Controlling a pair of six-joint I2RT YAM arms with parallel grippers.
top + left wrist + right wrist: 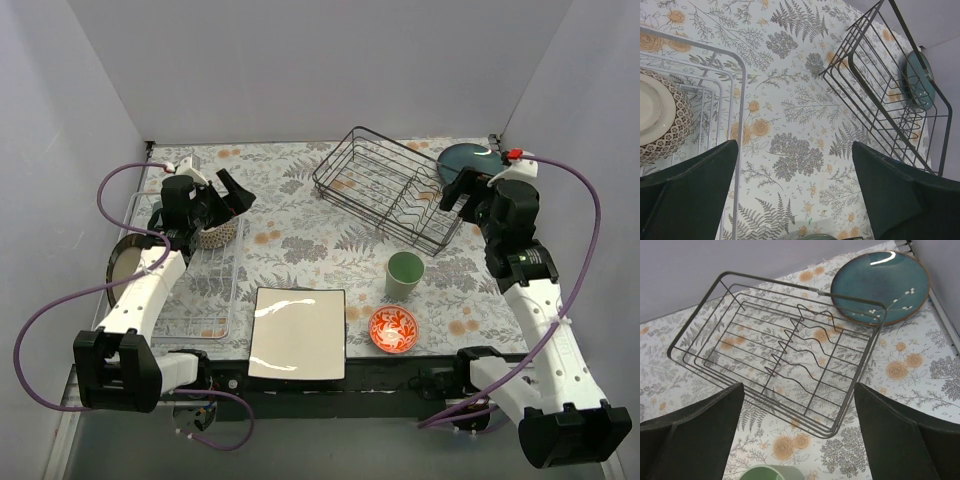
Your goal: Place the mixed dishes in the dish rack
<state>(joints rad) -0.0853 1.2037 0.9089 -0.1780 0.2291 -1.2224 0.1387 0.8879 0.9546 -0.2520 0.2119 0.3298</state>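
Hovering mid-air, both spread wide: left gripper [795, 192] by white wire tray [742, 115], right gripper [800, 437] facing rectangular black wire dish rack [785, 350].

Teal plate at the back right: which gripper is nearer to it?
Right. The right gripper hovers just in front of the teal plate, by the dish rack's right end; the left gripper is at the opposite side, above the pale wire tray.

walls [300, 60]: plain pale grey; tablecloth [290, 250]: white, ferns, orange blooms; light: even
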